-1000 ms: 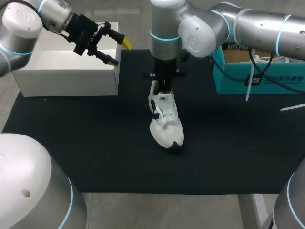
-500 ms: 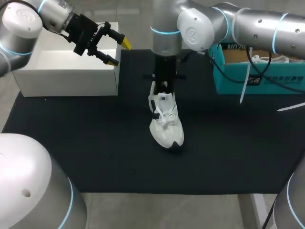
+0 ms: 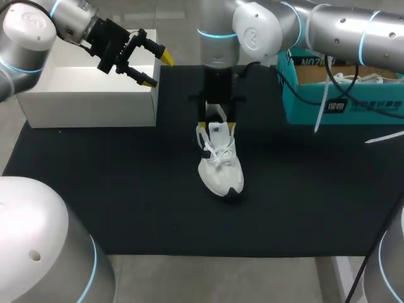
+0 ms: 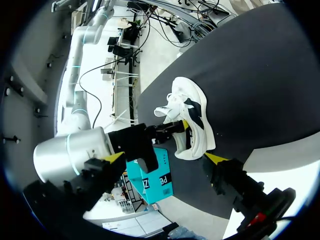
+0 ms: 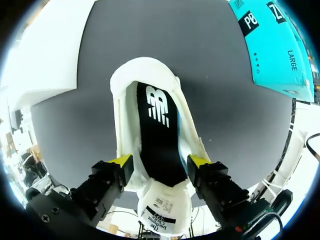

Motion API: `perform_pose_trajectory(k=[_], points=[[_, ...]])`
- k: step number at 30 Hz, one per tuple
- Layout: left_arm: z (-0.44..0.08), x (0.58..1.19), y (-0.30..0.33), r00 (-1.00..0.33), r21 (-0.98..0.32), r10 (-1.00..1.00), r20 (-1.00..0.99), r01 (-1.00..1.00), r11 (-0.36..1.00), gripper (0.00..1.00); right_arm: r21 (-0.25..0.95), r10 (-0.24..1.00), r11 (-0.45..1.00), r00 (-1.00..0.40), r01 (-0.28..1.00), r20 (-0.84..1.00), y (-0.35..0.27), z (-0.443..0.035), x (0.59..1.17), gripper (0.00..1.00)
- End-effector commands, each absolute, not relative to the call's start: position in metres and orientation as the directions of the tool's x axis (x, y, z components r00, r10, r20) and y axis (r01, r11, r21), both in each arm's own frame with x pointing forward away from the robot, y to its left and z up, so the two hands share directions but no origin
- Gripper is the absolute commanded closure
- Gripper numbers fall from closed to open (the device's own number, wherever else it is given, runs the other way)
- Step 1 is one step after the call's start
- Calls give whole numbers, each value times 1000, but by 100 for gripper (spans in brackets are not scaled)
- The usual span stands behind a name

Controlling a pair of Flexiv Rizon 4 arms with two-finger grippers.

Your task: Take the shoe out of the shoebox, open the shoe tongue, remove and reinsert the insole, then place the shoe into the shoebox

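Shoe stood mid-surface, outside teal shoebox | right end effector spread wide astride collar, tongue folded open | left end effector wide, by white box | judged: insole removal; next needs narrower pinch on insole's heel edge.

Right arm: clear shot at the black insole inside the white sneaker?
Probably yes. The right gripper hangs open over the mouth of the white sneaker; the black insole lies exposed just ahead of it, nothing covering it.

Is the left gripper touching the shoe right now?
Apart. The head view shows the left gripper by the white box, with bare black mat between it and the shoe.
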State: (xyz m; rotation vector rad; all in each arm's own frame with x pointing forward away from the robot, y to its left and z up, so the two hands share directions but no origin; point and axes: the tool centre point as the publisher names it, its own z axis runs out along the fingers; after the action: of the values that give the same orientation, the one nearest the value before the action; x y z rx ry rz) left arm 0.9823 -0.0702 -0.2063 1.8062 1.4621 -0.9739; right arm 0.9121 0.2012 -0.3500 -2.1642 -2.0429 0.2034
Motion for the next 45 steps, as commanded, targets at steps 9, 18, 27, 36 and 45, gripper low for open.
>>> perform_pose_trajectory(k=[9,18,27,36,45], points=[[-206,981,-70,120,14,531,-838,980,-200,0,-240,997,-79,82,968,2,197,-357,908,0],[-206,981,-70,120,14,531,-838,980,-200,0,-230,996,-84,85,970,-8,201,-348,902,0],[-206,981,-70,120,14,531,-838,980,-200,0,-231,994,-105,105,967,-10,201,-344,898,0],[-206,981,-70,120,14,531,-838,980,-200,0,-242,994,-106,105,964,-18,205,-336,890,0],[-206,981,-70,120,14,531,-838,980,-200,0,-249,993,-116,117,961,-12,206,-336,879,0]])
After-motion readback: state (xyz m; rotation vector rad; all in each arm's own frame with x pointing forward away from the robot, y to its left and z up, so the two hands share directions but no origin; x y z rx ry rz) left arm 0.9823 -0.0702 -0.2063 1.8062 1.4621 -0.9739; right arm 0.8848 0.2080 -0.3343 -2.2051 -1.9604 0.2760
